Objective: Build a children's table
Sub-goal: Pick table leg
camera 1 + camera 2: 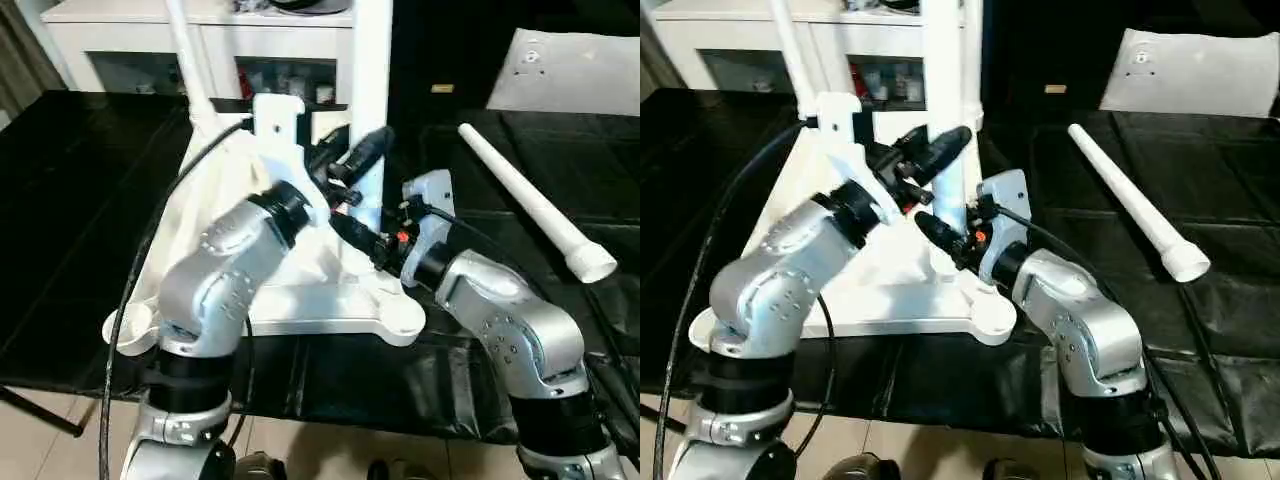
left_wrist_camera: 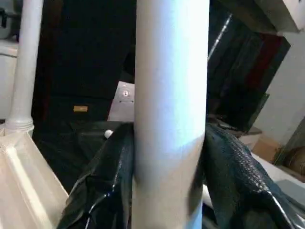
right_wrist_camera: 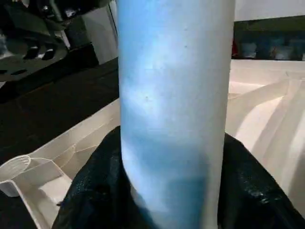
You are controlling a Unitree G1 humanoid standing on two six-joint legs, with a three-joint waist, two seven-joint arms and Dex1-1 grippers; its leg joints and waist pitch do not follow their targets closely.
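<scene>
The white tabletop lies upside down on the black-covered table, ribbed side up. A white leg is held upright in the air by its near right corner. My left gripper is shut on this leg from the left, its black fingers pressing both sides of the tube. Just below, my right gripper is shut on the same leg, near its base. A second leg stands upright at the far left corner. Another leg lies loose on the table to the right.
A flat white board lies at the back right. A white cabinet stands behind the table. The tabletop's two near corner sockets hold nothing. The table's front edge runs just below the tabletop.
</scene>
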